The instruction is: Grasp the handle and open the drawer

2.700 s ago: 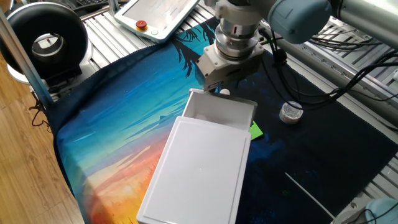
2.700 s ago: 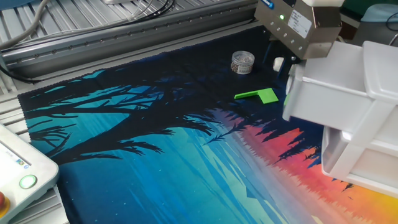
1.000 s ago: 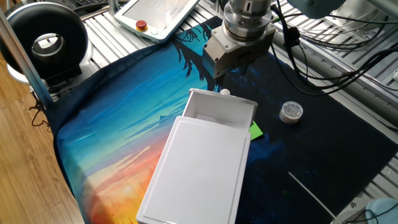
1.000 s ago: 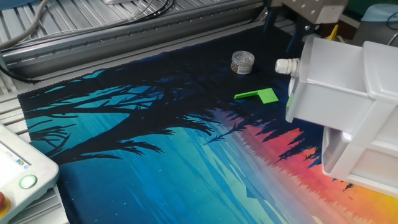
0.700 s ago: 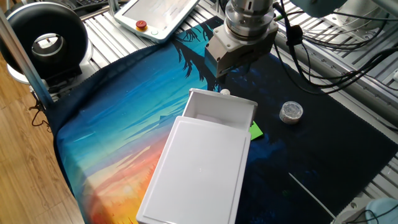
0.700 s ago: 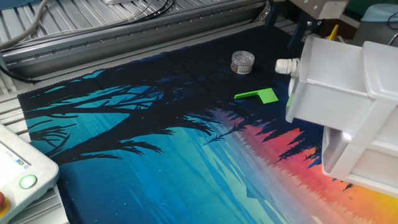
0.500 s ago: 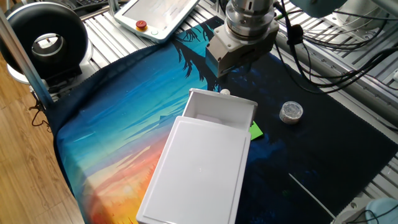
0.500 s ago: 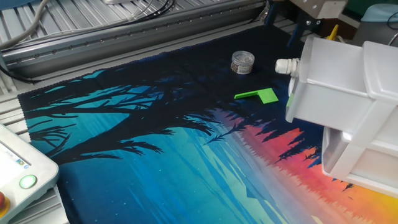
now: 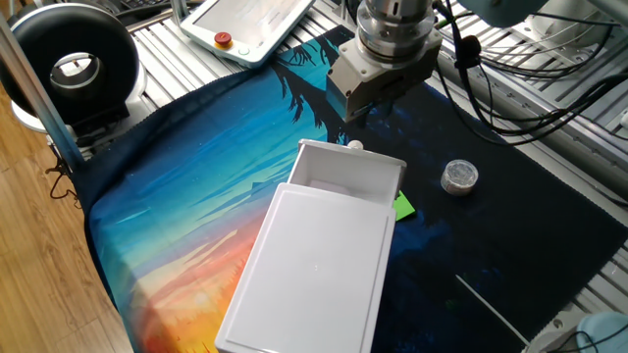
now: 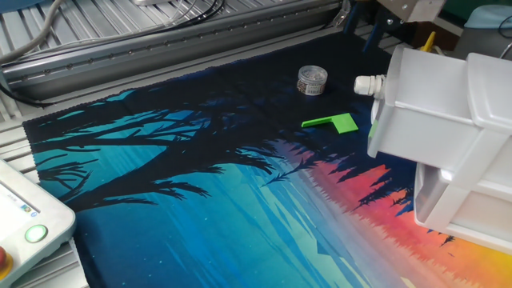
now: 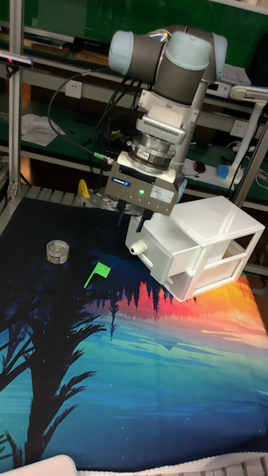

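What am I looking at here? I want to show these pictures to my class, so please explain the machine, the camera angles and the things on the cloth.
This is a robot arm whose gripper carries two jaws; it holds nothing, and its jaws show plainly in the tall picture. Three cameras watch the table from different sides; the tall picture faces the arm. On the painted cloth stands a white box with its drawer pulled partly out, a tiny knob, the handle, on the drawer's front. Nearby lie a green plastic piece and a small round clear jar.

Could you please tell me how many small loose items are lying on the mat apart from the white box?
2: a small round clear jar on the dark part of the mat, and a green plastic piece beside the open drawer. The box may hide others.
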Tool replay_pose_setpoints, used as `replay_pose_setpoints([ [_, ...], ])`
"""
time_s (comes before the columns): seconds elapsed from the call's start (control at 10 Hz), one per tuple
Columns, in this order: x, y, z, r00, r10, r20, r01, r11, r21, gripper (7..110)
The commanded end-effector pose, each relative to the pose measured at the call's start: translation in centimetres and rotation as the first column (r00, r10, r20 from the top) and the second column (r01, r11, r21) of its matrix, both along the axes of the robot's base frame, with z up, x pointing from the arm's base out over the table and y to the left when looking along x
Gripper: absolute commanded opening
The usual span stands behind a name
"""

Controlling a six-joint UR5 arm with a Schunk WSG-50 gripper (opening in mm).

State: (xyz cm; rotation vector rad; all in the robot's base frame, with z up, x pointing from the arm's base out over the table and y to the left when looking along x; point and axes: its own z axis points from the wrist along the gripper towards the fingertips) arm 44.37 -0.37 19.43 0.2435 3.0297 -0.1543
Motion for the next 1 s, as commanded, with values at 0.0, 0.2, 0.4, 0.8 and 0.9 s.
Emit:
replay_pose_setpoints([
  [0.0, -0.2, 0.9, 0.2, 1.0, -0.02, -0.001, 0.02, 0.999, 0.037, 44],
  [0.2, -0.6, 1.6, 0.2, 0.999, -0.05, -0.011, 0.051, 0.997, 0.066, 22],
  [0.4, -0.9, 1.7, 0.3, 0.999, -0.046, -0.022, 0.047, 0.997, 0.067, 22],
  [0.8, -1.6, 2.3, -0.1, 0.998, -0.041, -0.057, 0.047, 0.994, 0.096, 22],
  [0.9, -1.6, 2.3, -0.1, 0.998, -0.038, -0.057, 0.044, 0.994, 0.097, 22],
])
